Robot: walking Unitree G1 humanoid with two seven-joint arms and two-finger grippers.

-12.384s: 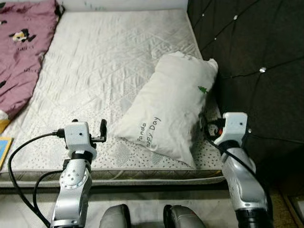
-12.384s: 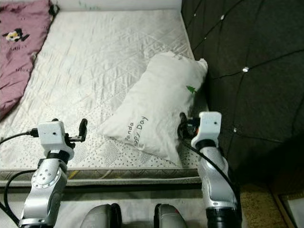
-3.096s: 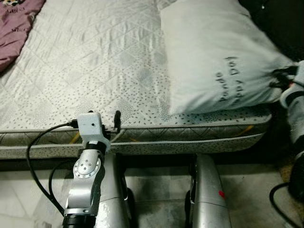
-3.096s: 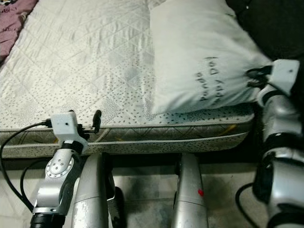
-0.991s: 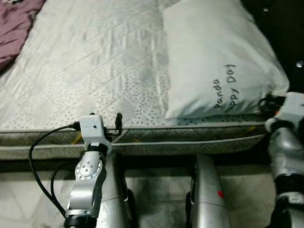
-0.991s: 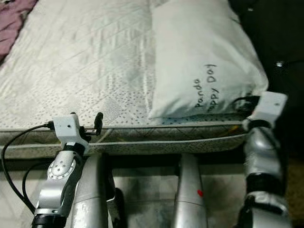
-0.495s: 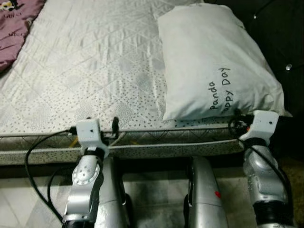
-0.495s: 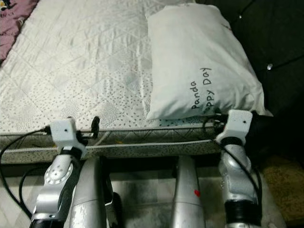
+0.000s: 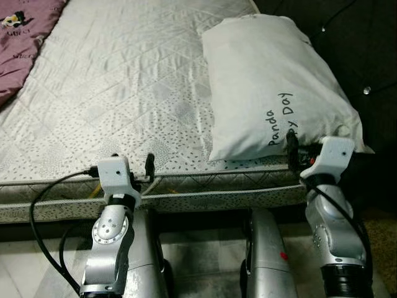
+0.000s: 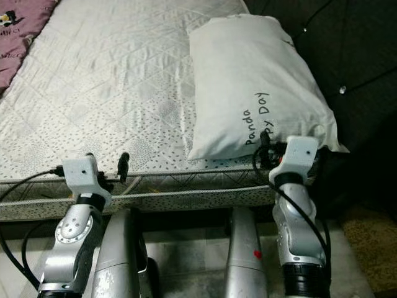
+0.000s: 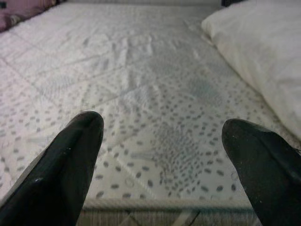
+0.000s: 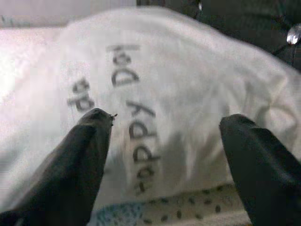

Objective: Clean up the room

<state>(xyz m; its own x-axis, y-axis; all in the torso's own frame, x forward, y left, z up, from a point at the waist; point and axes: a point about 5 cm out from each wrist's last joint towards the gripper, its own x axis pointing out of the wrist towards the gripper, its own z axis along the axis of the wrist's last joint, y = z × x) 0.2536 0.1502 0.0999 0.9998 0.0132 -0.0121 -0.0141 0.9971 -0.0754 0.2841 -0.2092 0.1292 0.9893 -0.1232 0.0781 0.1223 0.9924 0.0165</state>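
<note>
Pink blanket [image 9: 25,43] in the upper left corner, on the quilted mattress [image 9: 124,93]. Left gripper [image 11: 162,162] at lower left, fingers spread wide over the mattress's near edge, holding nothing. White pillow [image 9: 273,87] lies upper right beside the dark headboard [image 9: 353,56]; right gripper [image 12: 164,160], fingers wide apart, sits at its near end.

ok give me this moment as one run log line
right gripper: open, at pillow near edge | left gripper: open, over mattress edge | pillow: not grasped
</note>
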